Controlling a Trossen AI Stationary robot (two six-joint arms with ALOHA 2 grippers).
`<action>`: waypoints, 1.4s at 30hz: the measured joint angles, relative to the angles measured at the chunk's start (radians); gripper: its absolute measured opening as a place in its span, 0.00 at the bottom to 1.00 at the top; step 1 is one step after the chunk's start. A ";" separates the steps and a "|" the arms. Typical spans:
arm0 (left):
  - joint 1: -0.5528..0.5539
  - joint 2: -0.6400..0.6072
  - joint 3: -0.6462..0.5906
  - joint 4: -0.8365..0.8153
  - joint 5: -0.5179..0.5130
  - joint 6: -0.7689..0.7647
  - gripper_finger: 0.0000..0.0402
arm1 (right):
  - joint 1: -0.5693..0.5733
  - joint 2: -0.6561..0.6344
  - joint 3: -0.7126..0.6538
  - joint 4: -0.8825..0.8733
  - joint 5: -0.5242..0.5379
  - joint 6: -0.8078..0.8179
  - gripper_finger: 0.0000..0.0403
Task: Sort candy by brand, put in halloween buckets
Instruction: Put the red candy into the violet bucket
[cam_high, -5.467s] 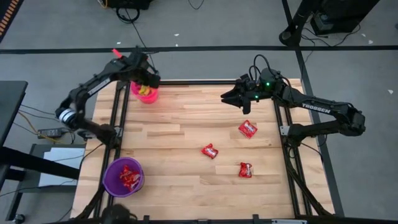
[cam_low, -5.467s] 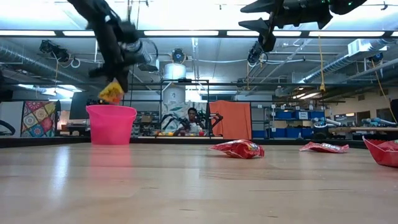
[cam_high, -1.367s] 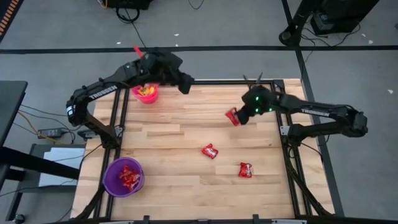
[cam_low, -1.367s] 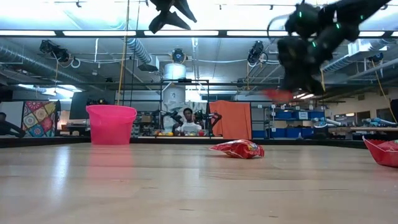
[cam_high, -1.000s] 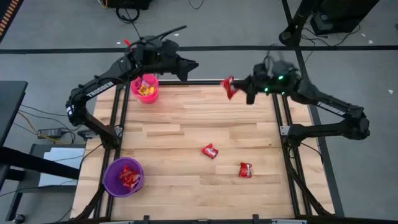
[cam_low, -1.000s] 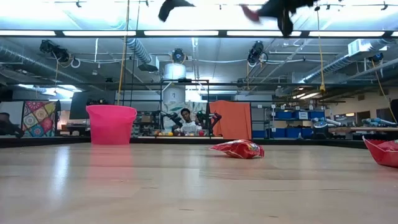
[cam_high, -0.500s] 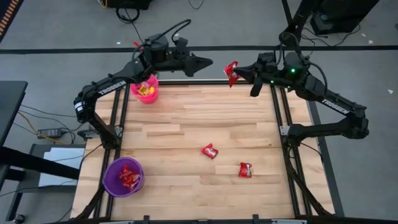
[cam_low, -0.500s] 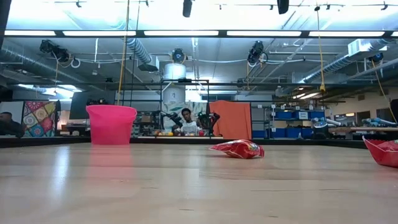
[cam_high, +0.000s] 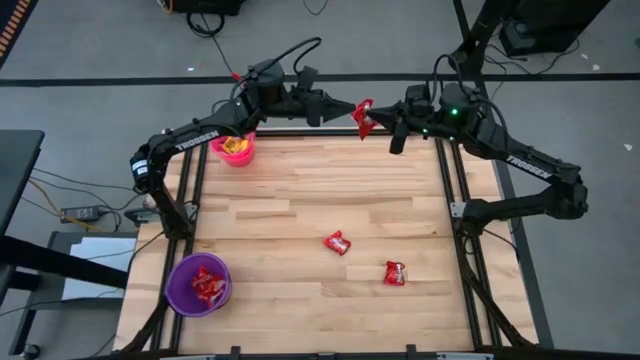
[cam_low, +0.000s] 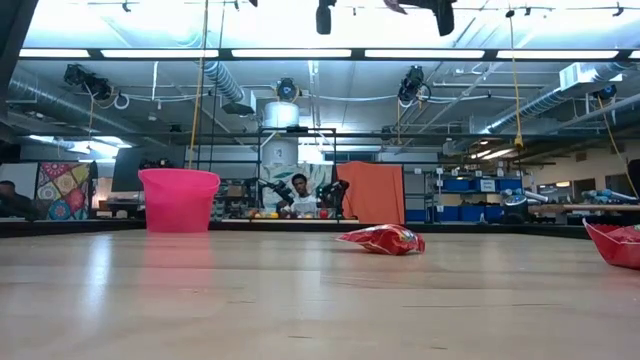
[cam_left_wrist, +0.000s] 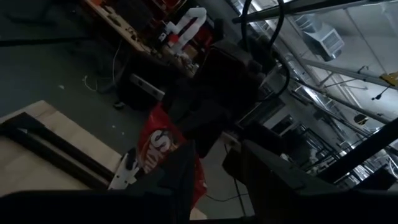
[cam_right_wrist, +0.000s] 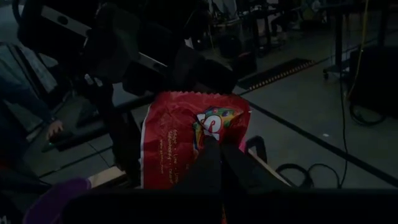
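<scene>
Since half a second ago the left gripper (cam_high: 352, 106) has advanced along the table's far edge toward the right gripper (cam_high: 372, 117), so that the two now nearly meet above that edge; the red packet (cam_high: 362, 116) pinched by the right gripper has shifted slightly toward the left arm. The right gripper's fingers are fully closed on the lower edge of this packet (the right wrist view shows the packet (cam_right_wrist: 189, 137) standing upright above the clamped fingertips (cam_right_wrist: 208, 163)). The left gripper's fingers stand partly apart, roughly half spread, with nothing between them; in the left wrist view they (cam_left_wrist: 180, 168) point at the same packet (cam_left_wrist: 163, 149), which hangs just beyond their tips, and whether they touch it cannot be told.

The pink bucket (cam_high: 233, 150) sits at the far left corner of the table (cam_high: 300, 190), beneath the left arm, with yellow candy (cam_high: 236, 145) inside. The purple bucket (cam_high: 197, 284) stands at the near left corner and holds several red packets (cam_high: 207, 285). Two further red packets lie loose on the wood right of centre, one (cam_high: 337, 242) nearer the middle, the other (cam_high: 395, 273) nearer the front right, well apart from both buckets. In the low view the pink bucket (cam_low: 179, 200) stands at the left, one loose packet (cam_low: 382, 238) near the middle, another (cam_low: 615, 244) at the right edge.
</scene>
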 joint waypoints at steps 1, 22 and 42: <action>0.000 0.000 0.000 0.001 0.000 0.000 0.34 | -0.002 0.001 0.000 0.004 -0.003 0.000 0.00; 0.000 0.034 0.000 -0.036 -0.060 0.030 0.34 | -0.003 0.013 0.000 0.068 -0.040 0.000 0.00; -0.002 0.033 0.000 -0.020 -0.006 0.103 0.08 | 0.010 0.060 0.000 0.177 -0.136 0.037 0.01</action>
